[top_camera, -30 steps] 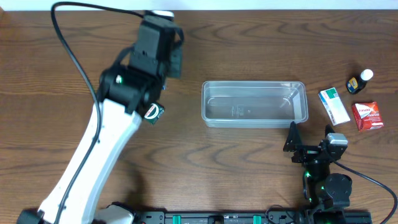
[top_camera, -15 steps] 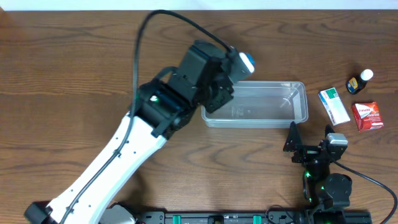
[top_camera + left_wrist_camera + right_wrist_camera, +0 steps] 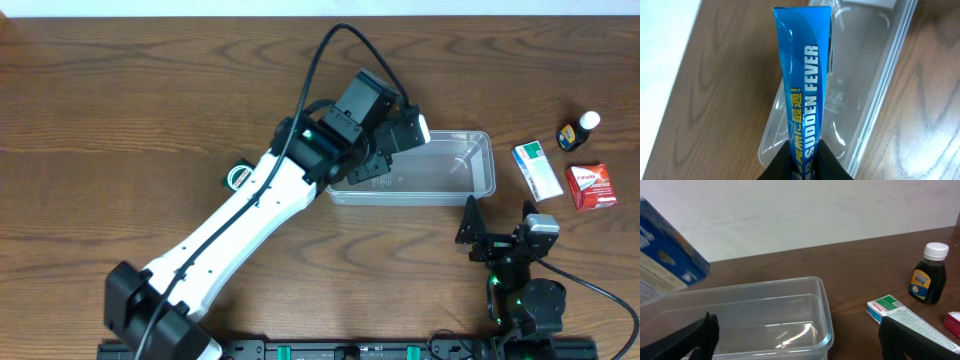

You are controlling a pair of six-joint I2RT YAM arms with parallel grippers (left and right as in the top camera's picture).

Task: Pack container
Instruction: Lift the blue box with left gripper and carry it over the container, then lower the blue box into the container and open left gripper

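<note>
The left gripper (image 3: 802, 161), nearly closed, pinches one end of the blue carton (image 3: 802, 85) so its length reaches over the left end of the clear container (image 3: 470, 185) in the middle of the table (image 3: 120, 90) – lined up for lowering in, I judge – while the right gripper (image 3: 498, 225) sits wide open and empty just beside the container's near side

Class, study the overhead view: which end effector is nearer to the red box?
Right. The right end effector, open, sits left of the red box, toward the robot's base. The left end effector, gripping the blue carton, is over the container's left end, farther away.
</note>
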